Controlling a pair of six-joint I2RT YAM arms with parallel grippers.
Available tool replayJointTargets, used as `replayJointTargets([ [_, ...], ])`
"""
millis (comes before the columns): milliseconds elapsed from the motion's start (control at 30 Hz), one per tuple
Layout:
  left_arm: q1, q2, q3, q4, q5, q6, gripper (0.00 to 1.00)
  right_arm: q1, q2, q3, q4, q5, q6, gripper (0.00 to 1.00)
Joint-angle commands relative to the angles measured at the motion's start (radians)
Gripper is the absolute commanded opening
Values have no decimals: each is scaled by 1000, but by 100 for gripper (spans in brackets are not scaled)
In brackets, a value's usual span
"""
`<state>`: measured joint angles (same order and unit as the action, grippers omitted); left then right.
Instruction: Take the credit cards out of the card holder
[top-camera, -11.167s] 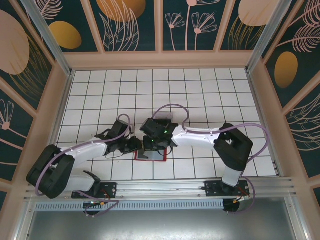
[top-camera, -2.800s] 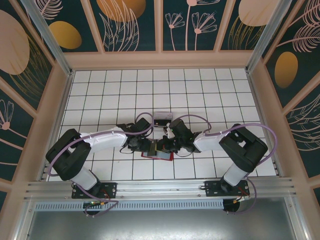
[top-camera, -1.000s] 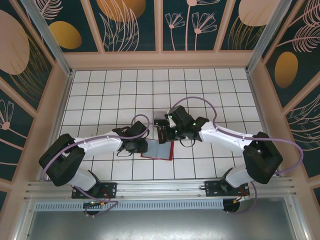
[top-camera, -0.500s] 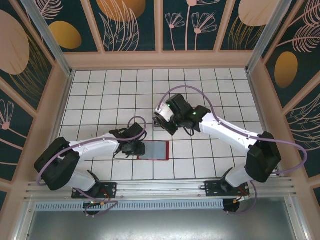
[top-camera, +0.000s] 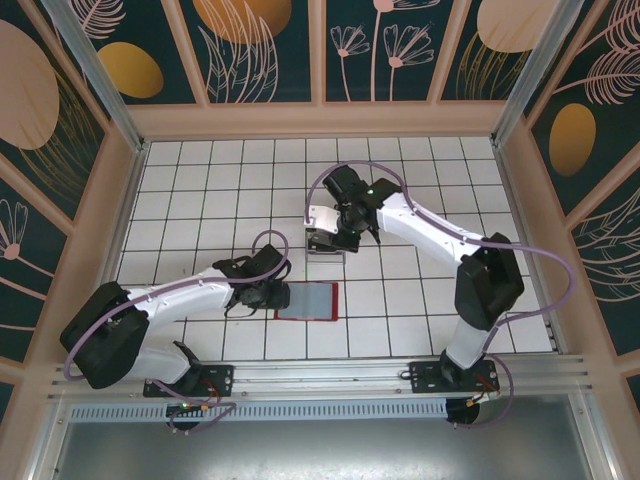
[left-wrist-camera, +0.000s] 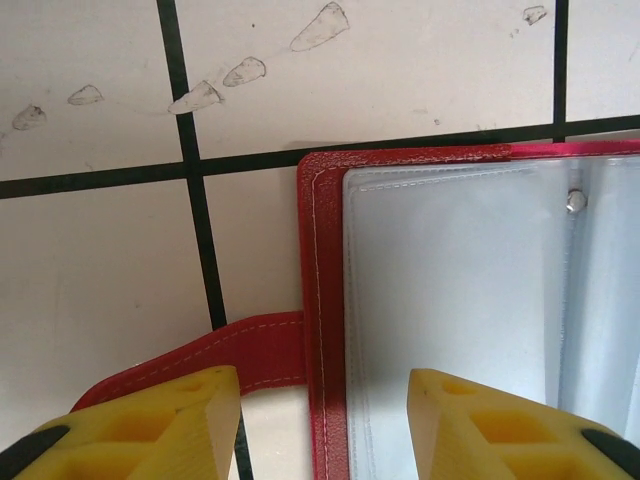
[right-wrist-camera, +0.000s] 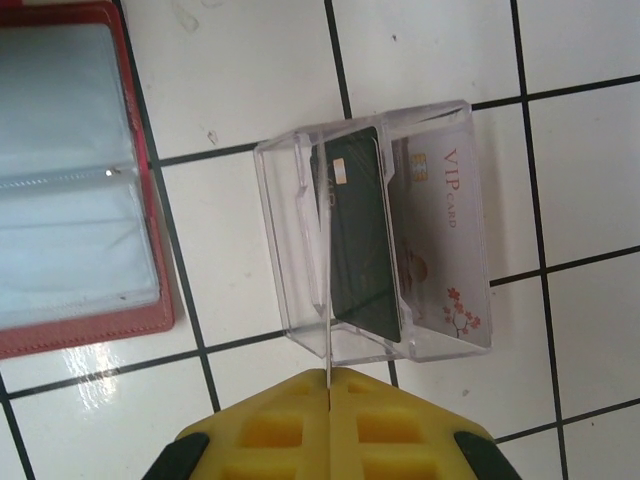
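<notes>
Top view, holder: small red folding card holder (top-camera: 308, 300) lies open on the white tiled surface (top-camera: 200, 180), just right of the left jaws.
Left wrist, left jaws: released, straddling the holder's red closure tab (left-wrist-camera: 235, 350).
Right wrist, right jaws: clenched on a thin whitish card (right-wrist-camera: 326, 300), edge-on, over a clear plastic box (right-wrist-camera: 288, 230).
Right wrist, writing: "VIP CARD" on the white card (right-wrist-camera: 445, 240) inside the box.

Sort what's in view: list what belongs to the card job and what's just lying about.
Job:
- card holder, lying open
- thin card, pinched edge-on in the right gripper
- black card and VIP card, inside the clear box
- left gripper, jaws open over the holder's edge
- clear box, for the cards taken out

Lying about:
- grey smudges on the tiled table
</notes>
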<state>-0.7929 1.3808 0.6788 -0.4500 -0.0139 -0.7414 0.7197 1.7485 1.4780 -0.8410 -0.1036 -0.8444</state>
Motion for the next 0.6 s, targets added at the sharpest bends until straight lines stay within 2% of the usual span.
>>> replayJointTargets([
  [0,2,-1,19,-26,-21,-1,49,-11,51,65,-86,5,-87,0],
  [567,2,-4,5,-25,-15,16,49,-32,261,226,-191,1,-128,0],
])
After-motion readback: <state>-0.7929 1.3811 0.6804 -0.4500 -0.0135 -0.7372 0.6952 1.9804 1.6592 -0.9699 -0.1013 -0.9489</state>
